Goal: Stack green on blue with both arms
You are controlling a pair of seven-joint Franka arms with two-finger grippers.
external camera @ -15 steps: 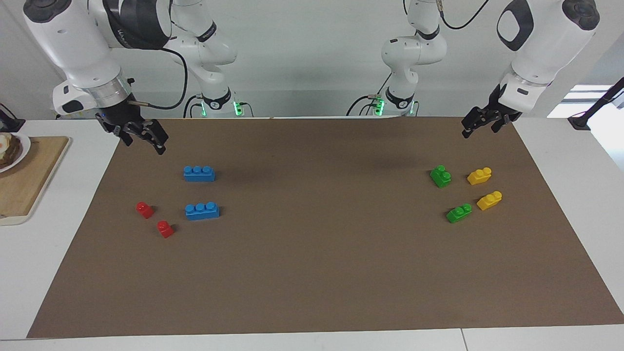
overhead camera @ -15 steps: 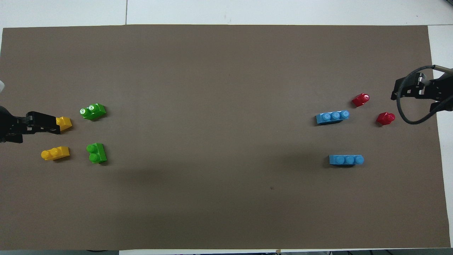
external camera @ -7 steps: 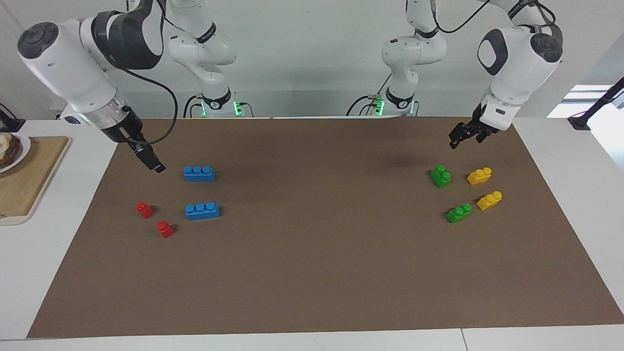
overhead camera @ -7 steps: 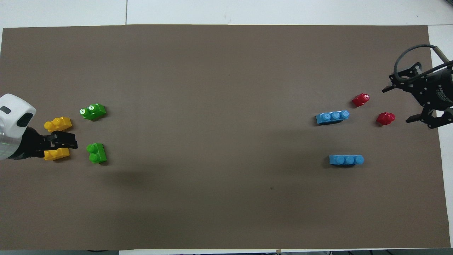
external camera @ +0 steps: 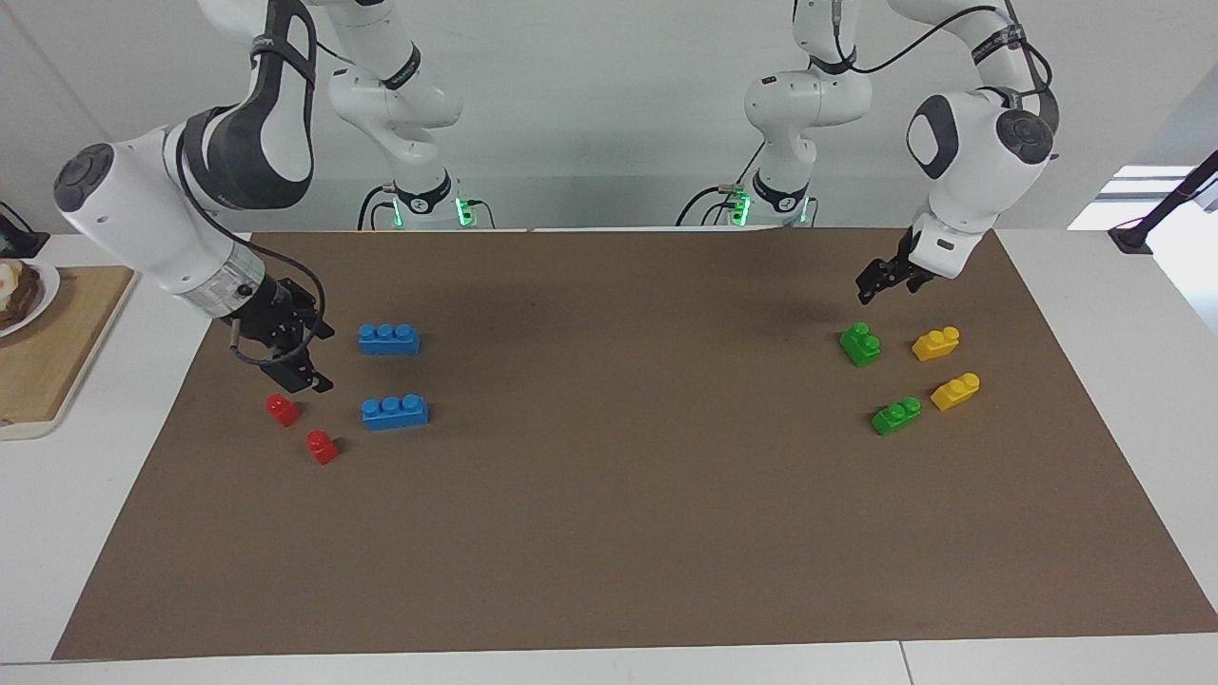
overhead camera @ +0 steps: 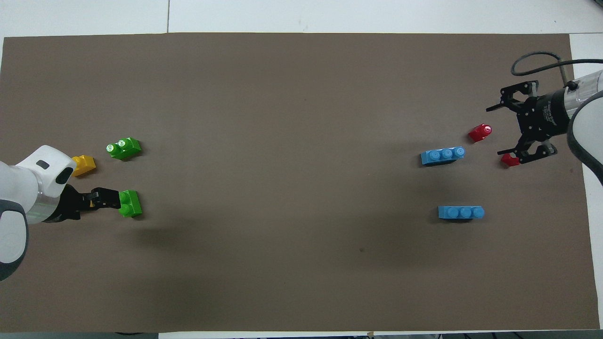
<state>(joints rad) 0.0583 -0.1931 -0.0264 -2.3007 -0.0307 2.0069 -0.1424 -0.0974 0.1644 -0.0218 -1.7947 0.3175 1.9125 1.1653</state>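
Observation:
Two green bricks lie at the left arm's end of the mat: the nearer one [external camera: 860,344] [overhead camera: 130,203] and the farther one [external camera: 895,416] [overhead camera: 123,148]. Two blue bricks lie at the right arm's end: the nearer one [external camera: 388,339] [overhead camera: 460,212] and the farther one [external camera: 394,411] [overhead camera: 442,155]. My left gripper [external camera: 868,290] [overhead camera: 112,198] hangs above the mat right by the nearer green brick, clear of it. My right gripper [external camera: 322,360] [overhead camera: 500,132] is open and empty, high over the two red bricks, beside the blue bricks.
Two red bricks [external camera: 282,409] [external camera: 322,446] lie under the right gripper. Two yellow bricks [external camera: 935,343] [external camera: 954,391] lie beside the green ones, toward the table's end. A wooden board [external camera: 57,352] with a plate [external camera: 21,290] sits off the brown mat [external camera: 618,495].
Both arms have swung in over the mat and come lower. The left gripper moved from over the yellow bricks to the nearer green brick. The right gripper turned and moved over the red bricks.

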